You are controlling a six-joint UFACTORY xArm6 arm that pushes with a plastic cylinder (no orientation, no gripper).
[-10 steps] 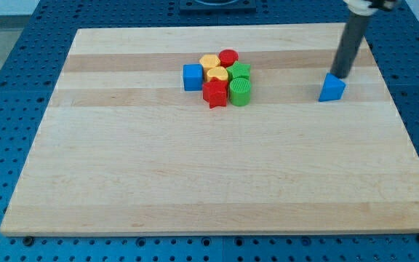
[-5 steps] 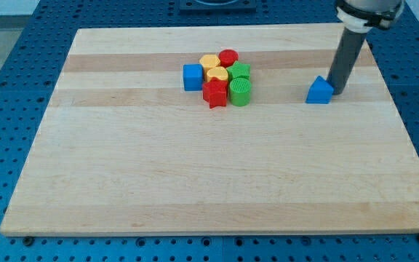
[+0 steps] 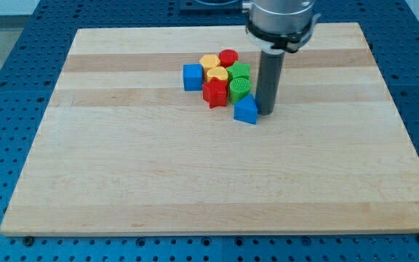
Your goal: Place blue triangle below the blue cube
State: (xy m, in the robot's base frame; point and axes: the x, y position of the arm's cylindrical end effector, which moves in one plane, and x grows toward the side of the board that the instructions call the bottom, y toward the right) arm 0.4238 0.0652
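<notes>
The blue triangle (image 3: 245, 110) lies on the wooden board, just below the green blocks at the right end of the cluster. My tip (image 3: 265, 112) touches the triangle's right side. The blue cube (image 3: 193, 77) stands at the cluster's left end, to the upper left of the triangle. The rod rises from the tip toward the view's top.
The cluster between cube and triangle holds a red star (image 3: 214, 93), a yellow heart (image 3: 216, 74), an orange block (image 3: 209, 62), a red cylinder (image 3: 228, 57) and two green blocks (image 3: 240, 89). The board (image 3: 195, 182) sits on a blue perforated table.
My tip has pushed the blue triangle far to the view's left and slightly down, from the board's right side to just below the cluster's green blocks.
</notes>
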